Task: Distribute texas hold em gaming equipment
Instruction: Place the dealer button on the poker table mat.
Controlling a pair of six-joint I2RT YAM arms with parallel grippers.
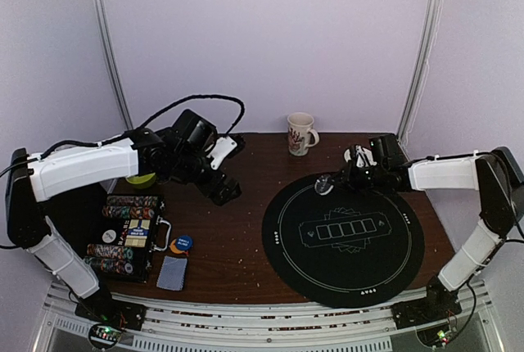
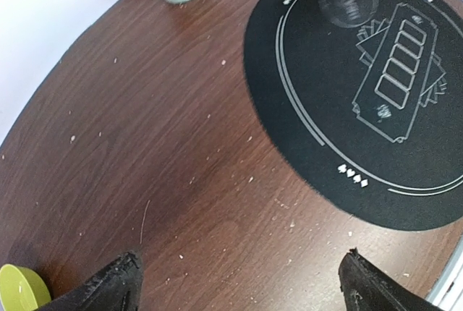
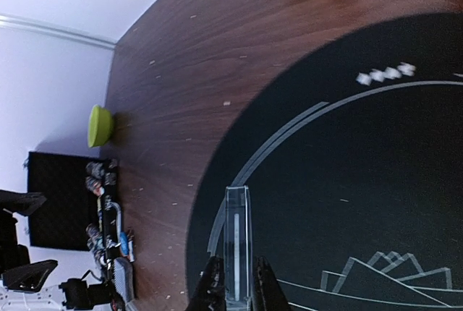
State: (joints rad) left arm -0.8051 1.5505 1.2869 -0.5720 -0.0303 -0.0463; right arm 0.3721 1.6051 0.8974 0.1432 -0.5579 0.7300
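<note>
A: What has our right claw (image 3: 237,286) got?
B: It is pinched almost closed on the clear button (image 3: 237,231), which stands on edge between the 2 fingers.
A: And where is that?
B: Over the far left part of the black mat (image 3: 347,202), close to its ring line. We cannot tell whether the button touches the mat.
A: Our left claw (image 2: 239,289)?
B: Spread wide. The 2 fingertips (image 2: 108,286) stand far apart with nothing between them, and only bare table (image 2: 145,145) shows below. It hangs left of the mat, well apart from the right claw.
A: What do we see further out?
B: The mug (image 1: 301,133) stands at the far edge of the table, off the mat. At the near left, the open case (image 1: 155,266) holds rows of chips (image 1: 131,205). Just right of the case, the blue button (image 1: 183,243) lies against the orange button (image 1: 173,246). The cards (image 1: 172,273) sit in 1 stack just beside them, toward the near edge. A lime object (image 1: 141,178) lies behind the case, partly hidden by our left arm.
</note>
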